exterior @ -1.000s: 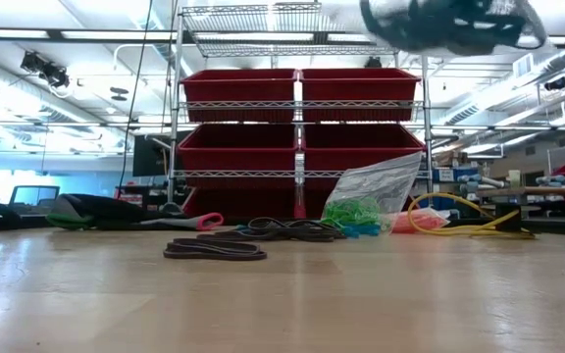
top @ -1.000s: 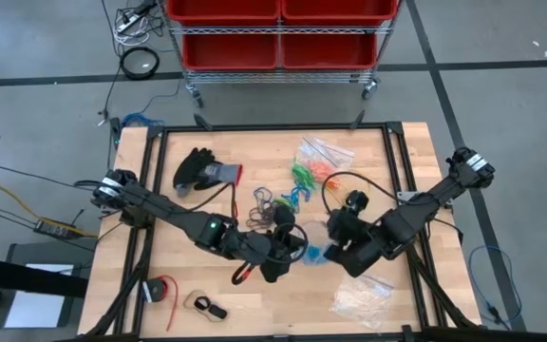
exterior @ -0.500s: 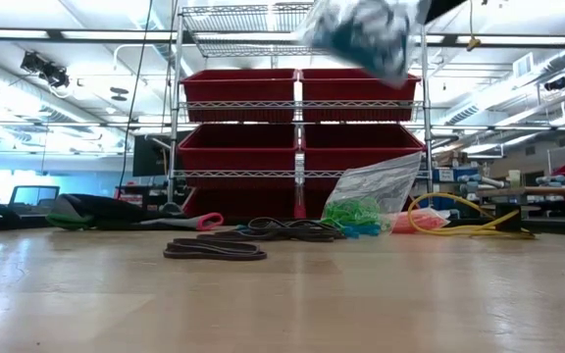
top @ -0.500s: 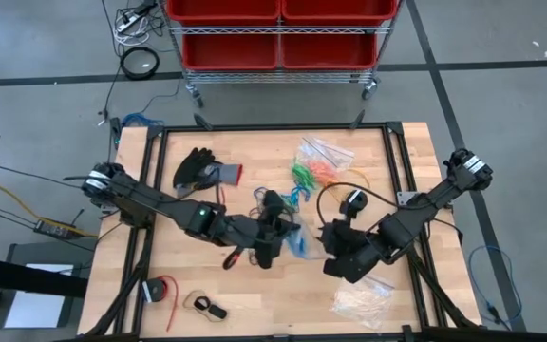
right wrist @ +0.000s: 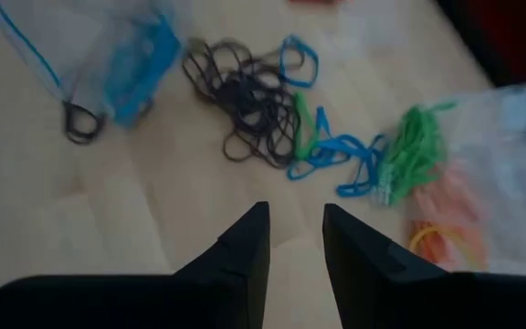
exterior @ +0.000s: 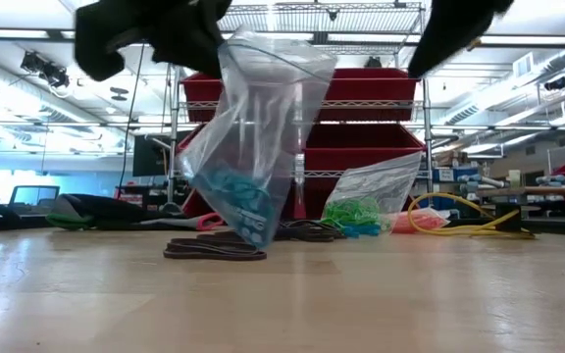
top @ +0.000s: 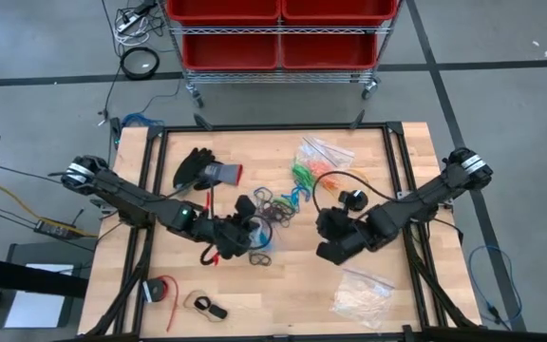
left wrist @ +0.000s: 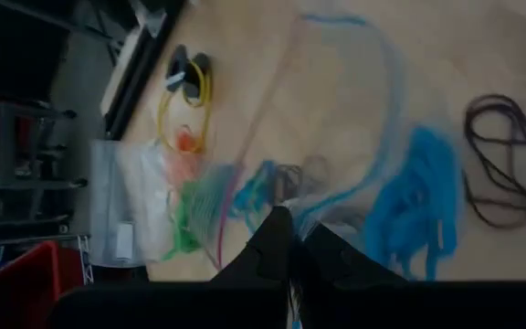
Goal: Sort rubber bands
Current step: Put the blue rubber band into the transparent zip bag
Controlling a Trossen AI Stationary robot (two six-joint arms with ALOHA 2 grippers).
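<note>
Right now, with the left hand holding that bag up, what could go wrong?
1. The left hand pinches only the top edge of the clear bag; the blue bands weigh down its bottom, so the film may slip free.
2. The bag hangs just over the black bands; swinging it could drag or scatter them.
3. The right hand is open and empty over the mixed pile; closing there could grab several colours at once.
</note>
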